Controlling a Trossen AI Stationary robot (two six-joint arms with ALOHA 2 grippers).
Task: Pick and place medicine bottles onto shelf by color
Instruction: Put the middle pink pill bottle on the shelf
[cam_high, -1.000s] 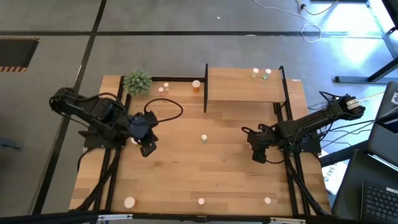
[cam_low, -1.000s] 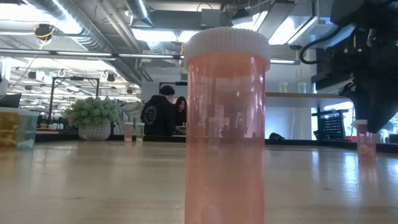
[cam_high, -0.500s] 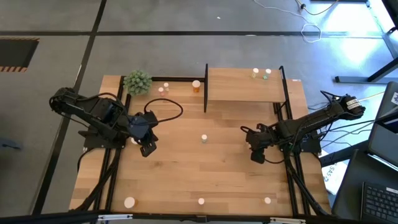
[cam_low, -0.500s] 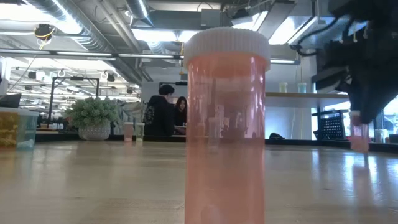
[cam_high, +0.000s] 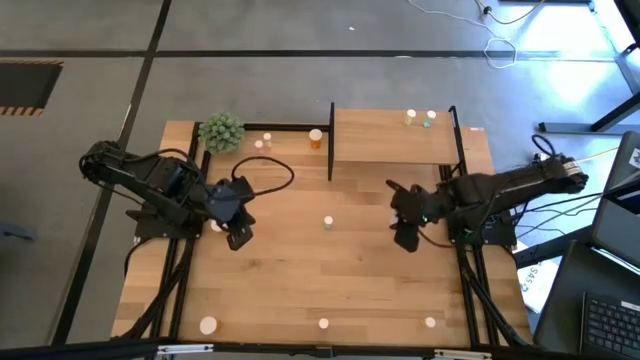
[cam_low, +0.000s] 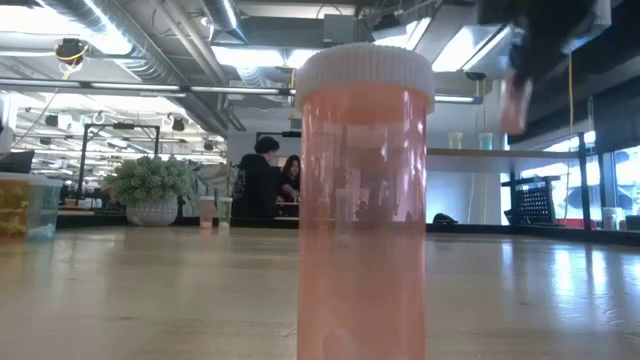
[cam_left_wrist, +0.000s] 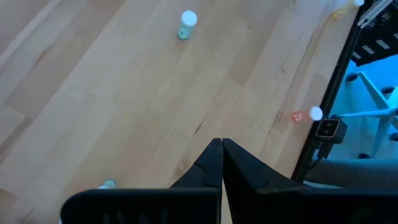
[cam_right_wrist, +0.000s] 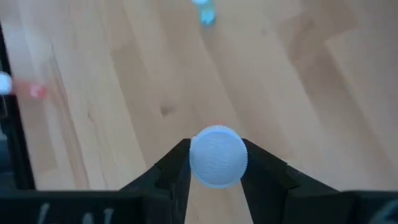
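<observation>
Here, from above, my right arm reaches in from the worktop's (cam_high: 300, 290) right edge, bent at the elbow, with my right gripper (cam_high: 405, 232) over the bare wood right of centre. My left arm lies folded at the left side, left gripper (cam_high: 236, 235) high over the wood. The shelf (cam_high: 392, 135) sits at the far edge with small bottles on it; a green-bodied bottle (cam_high: 327, 223) stands mid-worktop.

At table height, a big orange bottle (cam_low: 362, 210) fills the middle, and my right gripper, blurred at the upper right, carries a pink bottle (cam_low: 515, 105) clear of the wood.

Past my left wrist, the left gripper's fingers (cam_left_wrist: 208, 171) press together on nothing.

Past my right wrist, the fingers (cam_right_wrist: 174, 171) clamp the pink bottle's pale ribbed cap (cam_right_wrist: 218, 156) from both sides. I can read no writing anywhere.
</observation>
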